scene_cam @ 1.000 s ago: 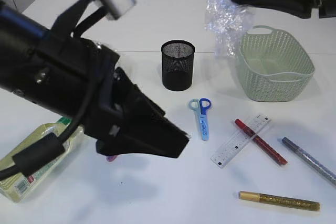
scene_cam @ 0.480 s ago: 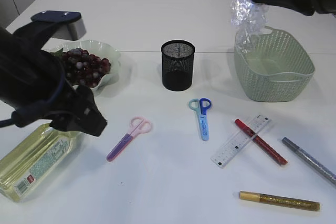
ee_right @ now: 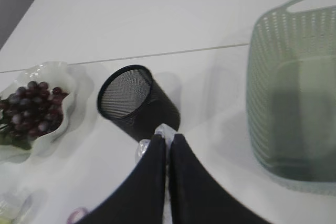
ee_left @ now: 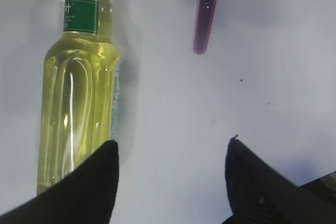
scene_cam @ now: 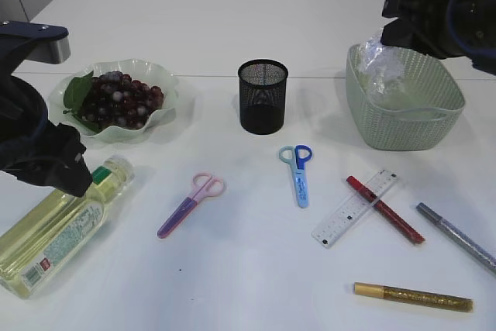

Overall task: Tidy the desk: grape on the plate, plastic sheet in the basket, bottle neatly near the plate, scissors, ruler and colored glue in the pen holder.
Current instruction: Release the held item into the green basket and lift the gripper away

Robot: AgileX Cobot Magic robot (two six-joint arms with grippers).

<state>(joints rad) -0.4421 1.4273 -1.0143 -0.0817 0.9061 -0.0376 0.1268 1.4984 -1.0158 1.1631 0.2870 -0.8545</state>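
A white bench (scene_cam: 232, 29) carries a half-sorted scatter of desk items. At left, the grapes (scene_cam: 116, 100) lie on the scalloped plate (scene_cam: 159, 110), a green leaf beside them. In front of the plate a bottle (scene_cam: 58, 230) of yellow liquid lies on its side, its neck towards the plate. The left gripper (ee_left: 170, 153) hangs low over the bottle's base with its fingers (ee_left: 86, 182) standing well apart, one over the bottle's lower end and the other over bare bench; they hold nothing.

At right, the right gripper (ee_right: 167, 148) is pressed closed on a wisp of clear plastic sheet (ee_right: 164, 131). In the exterior view the crumpled sheet (scene_cam: 384, 67) hangs at the mouth of the pale green basket (scene_cam: 411, 125), with the dark arm above the basket's rear rim.

The black mesh pen holder (scene_cam: 262, 97) stands upright at the centre of the bench. Spread before it lie pink scissors (scene_cam: 190, 205), blue scissors (scene_cam: 297, 172), a clear ruler (scene_cam: 341, 218) crossed by a red glue pen (scene_cam: 391, 215), a silver glue pen (scene_cam: 457, 238) near the right edge, and a gold glue pen (scene_cam: 411, 297) nearest the camera. The wrist camera on the left arm also catches the pink scissors' tip (ee_left: 205, 24) just beside the bottle.
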